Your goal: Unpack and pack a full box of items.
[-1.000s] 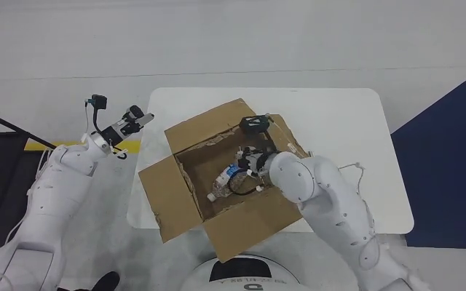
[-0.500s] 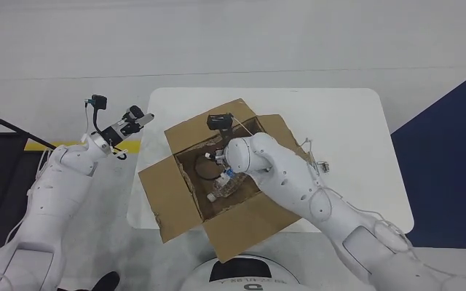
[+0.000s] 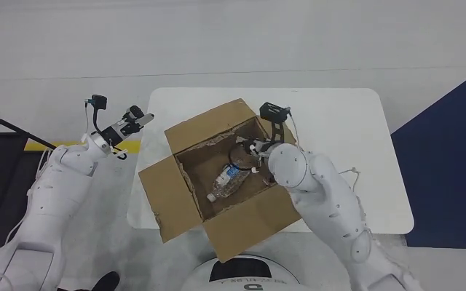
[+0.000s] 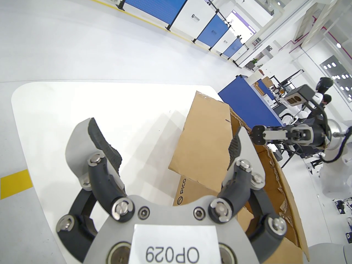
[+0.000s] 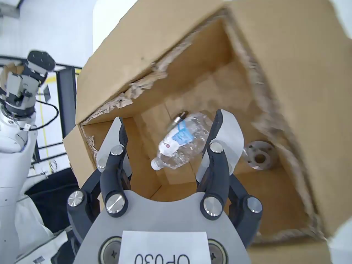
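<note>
An open cardboard box (image 3: 191, 129) with torn flaps stands on the white table (image 3: 335, 124). On its floor lies a clear plastic bottle (image 3: 228, 180) with a blue label; in the right wrist view the bottle (image 5: 181, 141) sits below the open fingers. A grey metal flange (image 5: 257, 156) rests in a box corner. My right gripper (image 5: 170, 116) hangs open and empty over the box's right side (image 3: 251, 153). My left gripper (image 4: 167, 141) stands open and empty beyond the table's left edge (image 3: 138, 116), pointing at the box (image 4: 206, 144).
The box flaps (image 3: 251, 222) stick out on all sides and stand higher than the tabletop. Bare table lies to the right of the box (image 3: 349, 174). A small dark item lies by the bottle, too blurred to name.
My right arm swung left over the box half a second ago and has come back to the box's right side, its fingers now opened. The bottle and my left arm have stayed put.
</note>
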You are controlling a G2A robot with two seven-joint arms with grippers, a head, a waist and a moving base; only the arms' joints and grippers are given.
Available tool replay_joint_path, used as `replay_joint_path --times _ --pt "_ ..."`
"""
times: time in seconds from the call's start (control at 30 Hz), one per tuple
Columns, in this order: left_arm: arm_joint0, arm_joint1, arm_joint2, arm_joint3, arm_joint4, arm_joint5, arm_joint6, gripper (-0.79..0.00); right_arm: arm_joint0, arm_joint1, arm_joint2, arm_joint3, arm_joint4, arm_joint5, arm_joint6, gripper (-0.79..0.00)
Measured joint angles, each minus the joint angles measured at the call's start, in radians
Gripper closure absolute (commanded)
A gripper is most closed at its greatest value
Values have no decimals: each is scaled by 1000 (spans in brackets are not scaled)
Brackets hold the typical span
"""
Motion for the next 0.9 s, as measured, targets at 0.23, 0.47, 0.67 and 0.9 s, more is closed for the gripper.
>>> replay_joint_path --times 0.23,0.47,0.67,0.9 --pt "0 0 0 0 0 0 0 -785 -400 39 302 -279 39 -38 -22 -690" --pt "0 0 0 0 0 0 0 -785 -516 45 384 -266 96 -69 -27 -690" --pt "0 0 0 0 0 0 0 -785 -366 47 309 -141 86 -121 15 -597" --pt "0 0 0 0 0 0 0 -785 -154 40 184 -29 38 -111 80 -459"
